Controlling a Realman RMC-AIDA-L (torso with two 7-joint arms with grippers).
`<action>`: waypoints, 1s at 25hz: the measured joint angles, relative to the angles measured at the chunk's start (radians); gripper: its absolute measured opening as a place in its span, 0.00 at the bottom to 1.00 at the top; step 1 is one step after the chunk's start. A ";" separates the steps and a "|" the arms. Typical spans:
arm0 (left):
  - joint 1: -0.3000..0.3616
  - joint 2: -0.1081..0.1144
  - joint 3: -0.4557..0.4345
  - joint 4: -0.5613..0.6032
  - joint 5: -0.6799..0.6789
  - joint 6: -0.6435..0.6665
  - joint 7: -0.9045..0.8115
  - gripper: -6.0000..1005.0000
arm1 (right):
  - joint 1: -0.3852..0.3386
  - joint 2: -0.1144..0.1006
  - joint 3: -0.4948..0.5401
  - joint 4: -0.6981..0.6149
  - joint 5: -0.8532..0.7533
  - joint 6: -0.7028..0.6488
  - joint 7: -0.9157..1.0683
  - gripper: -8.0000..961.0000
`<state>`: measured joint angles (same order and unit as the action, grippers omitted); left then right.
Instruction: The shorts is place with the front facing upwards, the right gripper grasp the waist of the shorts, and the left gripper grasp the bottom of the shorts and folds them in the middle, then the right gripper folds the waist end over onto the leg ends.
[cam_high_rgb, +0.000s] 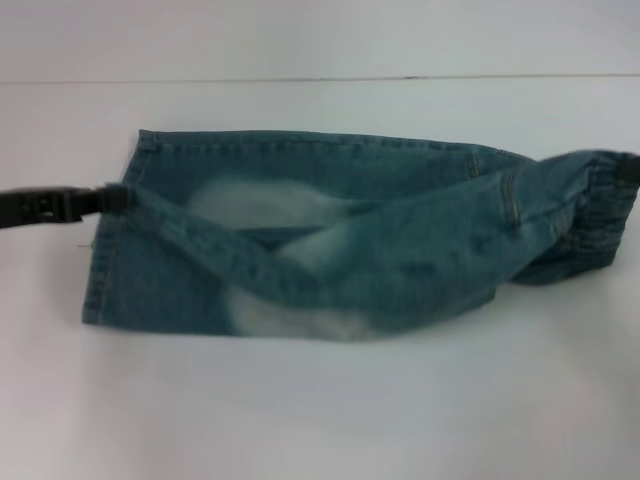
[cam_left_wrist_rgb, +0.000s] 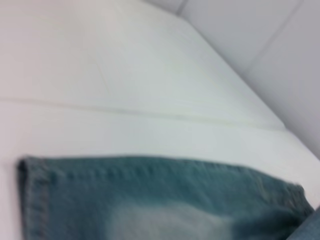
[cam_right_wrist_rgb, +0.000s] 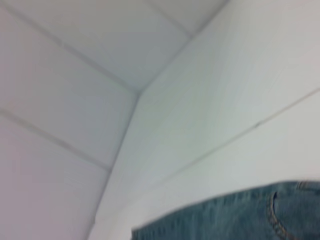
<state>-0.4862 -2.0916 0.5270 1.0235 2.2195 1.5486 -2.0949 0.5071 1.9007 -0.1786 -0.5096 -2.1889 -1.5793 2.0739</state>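
Note:
Blue denim shorts (cam_high_rgb: 400, 240) lie across the white table (cam_high_rgb: 320, 400), leg ends at the left and elastic waist at the right. The near half is lifted and drawn diagonally over the far half, showing pale worn patches. My left gripper (cam_high_rgb: 112, 198), a black clamp coming in from the left edge, is shut on the leg hem. At the far right edge, my right gripper (cam_high_rgb: 630, 170) shows only as a dark tip, shut on the bunched waist. In the left wrist view the shorts (cam_left_wrist_rgb: 150, 200) show a stitched hem, and in the right wrist view the shorts (cam_right_wrist_rgb: 240, 220) show a pocket seam.
The table top carries a thin seam line (cam_high_rgb: 320, 78) along the back. Pale wall panels (cam_right_wrist_rgb: 75, 75) rise behind the table edge.

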 joint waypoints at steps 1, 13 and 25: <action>0.000 0.003 -0.007 -0.008 -0.007 -0.014 0.004 0.07 | -0.005 0.002 0.009 0.009 0.016 0.011 0.000 0.05; -0.029 0.025 -0.022 -0.120 -0.088 -0.183 0.065 0.07 | -0.044 0.037 0.022 0.110 0.211 0.190 0.003 0.09; -0.109 0.032 -0.009 -0.241 -0.101 -0.318 0.140 0.06 | -0.012 0.088 0.017 0.112 0.308 0.318 -0.049 0.14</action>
<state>-0.5947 -2.0598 0.5183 0.7821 2.1188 1.2308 -1.9544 0.4953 1.9891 -0.1616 -0.3972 -1.8810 -1.2610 2.0246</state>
